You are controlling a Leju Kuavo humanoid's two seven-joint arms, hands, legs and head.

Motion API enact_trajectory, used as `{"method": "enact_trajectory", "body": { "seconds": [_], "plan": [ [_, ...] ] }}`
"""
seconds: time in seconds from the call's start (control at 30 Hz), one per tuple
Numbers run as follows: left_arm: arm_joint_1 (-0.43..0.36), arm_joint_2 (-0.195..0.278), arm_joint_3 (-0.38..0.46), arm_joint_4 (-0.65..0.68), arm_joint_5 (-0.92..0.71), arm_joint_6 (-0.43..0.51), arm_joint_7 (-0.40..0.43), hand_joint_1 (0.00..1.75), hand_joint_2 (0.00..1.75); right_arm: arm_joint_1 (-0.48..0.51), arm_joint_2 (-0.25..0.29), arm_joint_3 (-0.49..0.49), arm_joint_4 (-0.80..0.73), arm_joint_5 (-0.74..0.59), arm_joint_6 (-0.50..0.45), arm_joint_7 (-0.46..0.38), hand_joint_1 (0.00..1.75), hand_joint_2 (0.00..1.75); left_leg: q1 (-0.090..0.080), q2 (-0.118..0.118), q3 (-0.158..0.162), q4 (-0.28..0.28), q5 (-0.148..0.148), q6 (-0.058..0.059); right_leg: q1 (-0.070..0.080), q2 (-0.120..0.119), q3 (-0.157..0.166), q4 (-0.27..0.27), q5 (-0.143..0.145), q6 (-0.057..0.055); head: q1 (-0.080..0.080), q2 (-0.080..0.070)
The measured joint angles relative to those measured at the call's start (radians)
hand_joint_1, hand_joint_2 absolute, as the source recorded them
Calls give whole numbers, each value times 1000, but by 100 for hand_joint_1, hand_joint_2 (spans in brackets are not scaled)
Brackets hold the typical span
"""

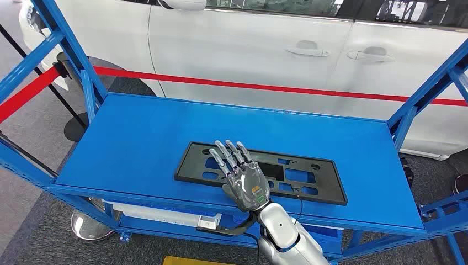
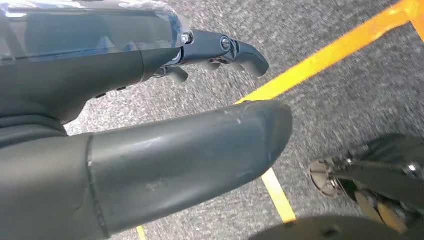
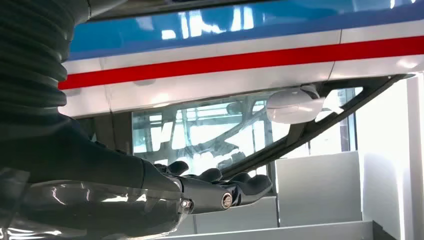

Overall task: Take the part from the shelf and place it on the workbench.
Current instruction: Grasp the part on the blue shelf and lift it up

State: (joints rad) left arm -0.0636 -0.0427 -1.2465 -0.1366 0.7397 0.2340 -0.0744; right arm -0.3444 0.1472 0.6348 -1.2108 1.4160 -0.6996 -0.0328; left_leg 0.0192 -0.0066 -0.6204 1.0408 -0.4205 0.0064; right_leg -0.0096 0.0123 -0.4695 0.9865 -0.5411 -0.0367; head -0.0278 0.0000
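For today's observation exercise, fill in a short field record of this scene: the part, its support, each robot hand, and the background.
part: black flat frame with cut-outs, lying flat
support: blue shelf
right robot hand: fingers spread, stretched over the frame, not gripping it
left robot hand: hangs above grey floor with yellow line, holds nothing
background: white car, red barrier tape

part under my palm: my right hand (image 1: 243,175) hides the middle of the black part (image 1: 309,175)
white car: its top is cut by the upper edge of the frame (image 1: 248,44)
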Motion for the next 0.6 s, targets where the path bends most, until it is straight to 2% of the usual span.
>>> {"method": "enact_trajectory", "body": {
  "seconds": [0.13,0.17,0.27,0.33,0.6],
  "plan": [
    [0,0,-2,0,3,2,-1,0,0,-17,0,0,28,-13,1,17,0,175,-1,0,1,0,-1,3,-1,-1,2,-3,-3,7,0,0],
    [0,0,-3,0,5,3,-1,0,0,-21,0,0,42,-21,2,22,0,175,-1,0,1,0,-1,4,-2,-1,2,-4,-2,13,0,0],
    [0,0,-4,0,7,3,-1,0,0,-35,0,2,89,-56,11,33,0,175,-3,0,1,0,0,5,-4,-1,2,-5,3,39,0,0],
    [0,1,-5,0,8,3,-1,0,0,-44,-1,4,120,-79,20,37,0,175,-4,0,2,0,1,6,-5,-1,3,-5,5,49,0,0],
    [-1,4,-23,0,11,3,-4,0,0,-87,-4,7,235,-164,36,21,0,175,-4,0,8,-4,2,6,-4,-2,5,-5,6,51,0,0]
  ]
}}
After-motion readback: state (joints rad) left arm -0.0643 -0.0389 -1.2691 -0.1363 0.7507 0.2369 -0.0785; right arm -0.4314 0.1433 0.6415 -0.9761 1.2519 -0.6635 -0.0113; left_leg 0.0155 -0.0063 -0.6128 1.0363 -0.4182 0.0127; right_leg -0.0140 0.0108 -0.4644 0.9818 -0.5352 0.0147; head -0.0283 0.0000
